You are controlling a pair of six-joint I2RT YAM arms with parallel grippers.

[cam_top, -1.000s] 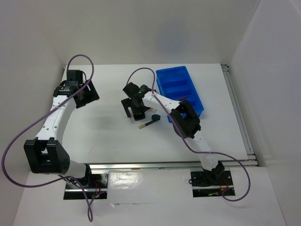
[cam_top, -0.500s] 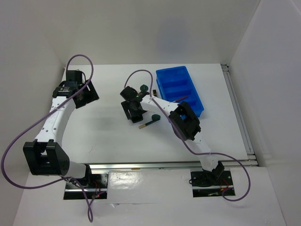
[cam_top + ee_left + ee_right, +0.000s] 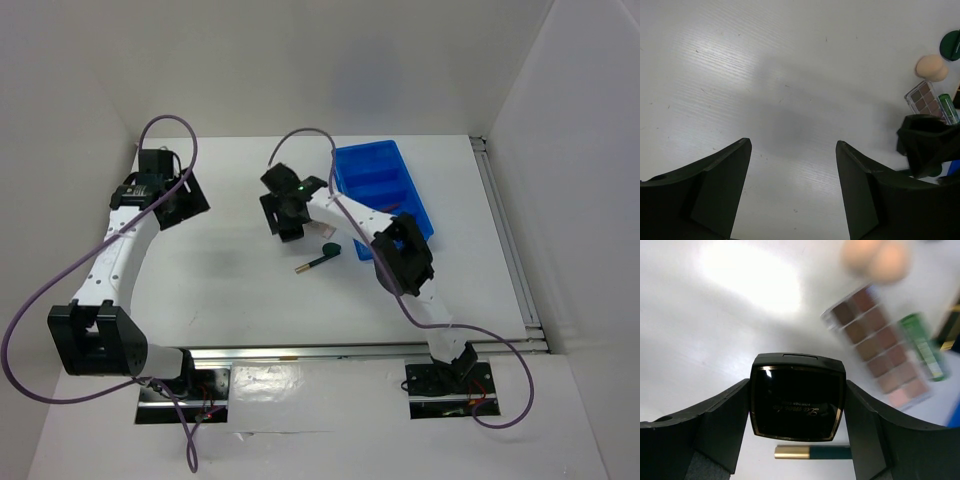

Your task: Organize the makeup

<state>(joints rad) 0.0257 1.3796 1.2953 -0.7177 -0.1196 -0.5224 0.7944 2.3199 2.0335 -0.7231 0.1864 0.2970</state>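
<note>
**Top external view.** The right arm reaches forward and leftward over the table [image 3: 220, 275], its elbow bent beside the blue tray [image 3: 382, 185]. The right gripper [image 3: 287, 212] hangs over the table's middle, just off the tray's left wall. A gold-tipped green tube [image 3: 318, 263] and a round green compact [image 3: 331, 248] lie on the table a little toward the near edge. The left arm arches up along the left edge. The left gripper [image 3: 170, 200] sits toward the far-left corner, well apart from the makeup.

**Left wrist view.** The left pincer stands wide apart, with only bare table between its fingers. At the right of this view lie a peach sponge [image 3: 931, 67] and a brownish palette [image 3: 923, 97], with a slim green stick [image 3: 947, 107] touching the palette.

**Right wrist view.** The right pincer is clamped on the dark square compact [image 3: 797, 397], one finger against each of two opposite sides. The gold-tipped green tube shows on the table below it, so the compact appears to be held clear of the surface.

**Step in hand (judged).** The compact is gripped and ready to carry. The next move calls for a swing right to the tray, then centring level over one compartment before letting go.
</note>
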